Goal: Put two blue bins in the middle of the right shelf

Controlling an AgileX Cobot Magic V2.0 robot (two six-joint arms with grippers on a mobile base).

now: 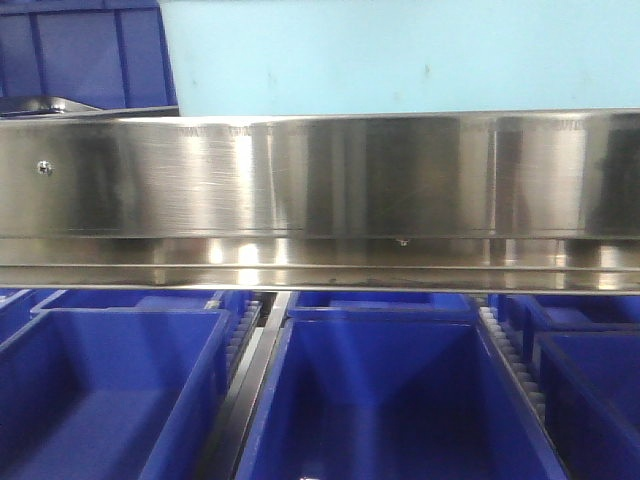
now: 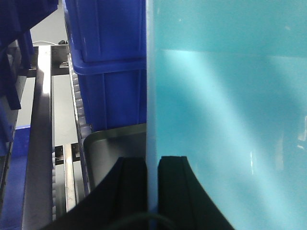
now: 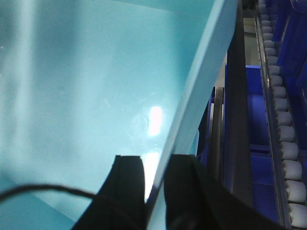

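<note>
One pale bin (image 2: 225, 96) pinched by left gripper (image 2: 152, 163), right gripper (image 3: 156, 163), rail (image 1: 320, 175) frontally

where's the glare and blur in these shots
Front-facing view: bright glare streaks across the steel rail, dark blue bins below soft. Left wrist view: pale blue bin wall hazy, close up. Right wrist view: white hotspot inside that bin.

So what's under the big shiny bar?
Open dark blue bins sit side by side below the shiny rail, with roller tracks between. The picture's bottom edge cuts off their near ends.
</note>
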